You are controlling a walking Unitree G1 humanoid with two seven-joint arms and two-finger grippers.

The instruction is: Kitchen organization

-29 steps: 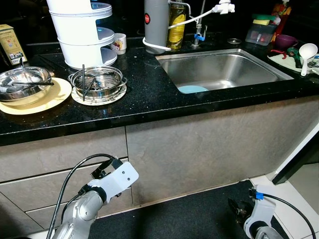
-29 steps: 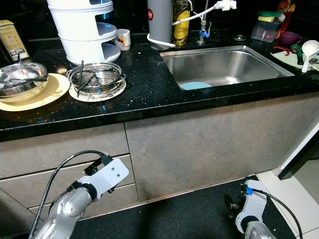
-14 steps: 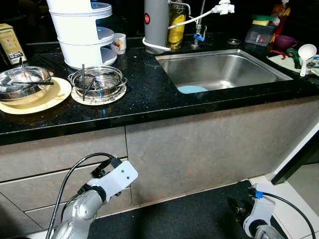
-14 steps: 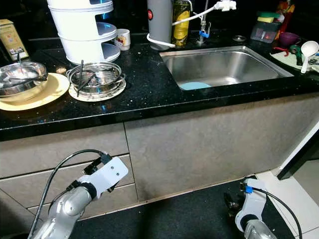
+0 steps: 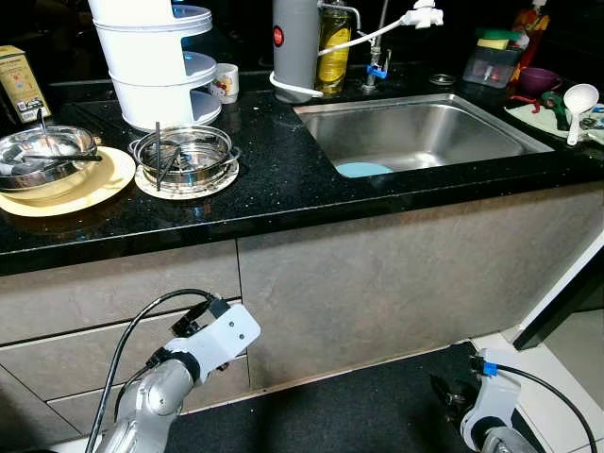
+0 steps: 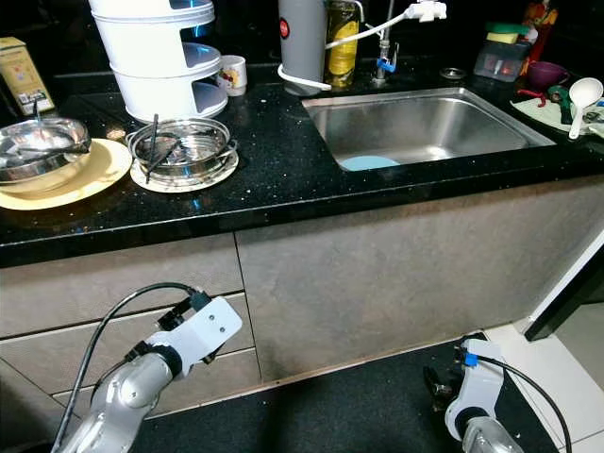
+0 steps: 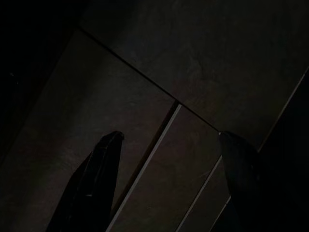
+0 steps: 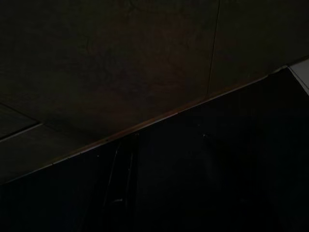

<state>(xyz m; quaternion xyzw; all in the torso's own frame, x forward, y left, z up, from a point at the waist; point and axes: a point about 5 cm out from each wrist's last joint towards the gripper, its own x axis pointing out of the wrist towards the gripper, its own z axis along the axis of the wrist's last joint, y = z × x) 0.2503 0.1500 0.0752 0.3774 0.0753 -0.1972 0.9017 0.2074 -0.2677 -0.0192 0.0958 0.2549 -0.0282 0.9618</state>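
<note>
We stand facing a black granite counter (image 5: pixel 283 179) w/ a stainless sink (image 5: pixel 415 132) set in its right half; a light-blue plate (image 5: pixel 363 170) lies at the sink's front-left corner. On the counter's left, a steel bowl (image 5: pixel 42 156) w/ utensils in it sits on a yellow plate (image 5: pixel 90 189). Just beside that to the right, a round wire-rimmed steel dish (image 5: pixel 184 156) rests on a pale plate. Behind them stands a white tiered container (image 5: pixel 156 61), w/ a small mug (image 5: pixel 225 82) next to it. A grey cylindrical jug (image 5: pixel 295 47) and an oil bottle (image 5: pixel 332 47) stand at the sink's back-left, near the tap (image 5: pixel 377 57). Far right: a lidded plastic box (image 5: pixel 491 61), purple bowl (image 5: pixel 540 77) and white ladle (image 5: pixel 580 99).

Both arms hang low in front of the grey cabinet fronts (image 5: pixel 377 283), well below the counter. Left gripper (image 7: pixel 169 145): fingers spread apart, holding nothing, pointing at the cabinet panel seams. Right gripper (image 5: pixel 451 392) hangs near the dark floor mat (image 5: pixel 359 406); its wrist view is v. dark, and we can't tell if its fingers are apart or together.
</note>
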